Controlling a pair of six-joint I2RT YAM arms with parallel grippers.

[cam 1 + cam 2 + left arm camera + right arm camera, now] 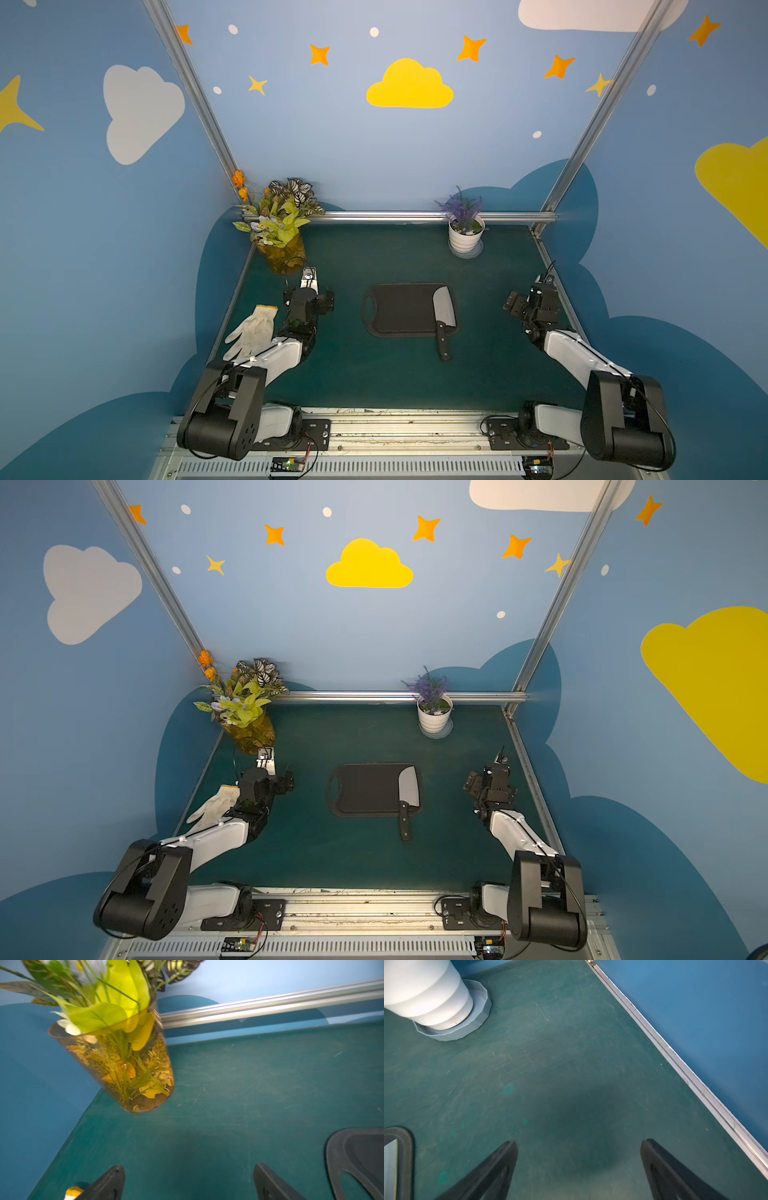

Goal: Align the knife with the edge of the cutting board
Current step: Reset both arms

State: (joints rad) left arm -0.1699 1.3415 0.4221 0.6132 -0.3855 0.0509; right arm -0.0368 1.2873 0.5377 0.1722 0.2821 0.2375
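The black cutting board (399,309) (365,789) lies flat mid-mat in both top views, handle slot to the left. The knife (444,311) (408,788) rests along the board's right short end, its silver blade on the board. Its black handle (443,345) sticks out over the near rim onto the mat. My left gripper (309,297) (189,1167) hangs open left of the board with nothing between its fingers. My right gripper (532,293) (579,1142) hangs open right of the board, also holding nothing. The board's rim (342,1147) (405,1142) shows at the edge of each wrist view.
A white glove (253,330) lies by my left arm. A glass vase of flowers (282,253) (128,1068) stands at the back left, and a white plant pot (465,235) (425,991) at the back right. Metal rails (399,216) border the green mat.
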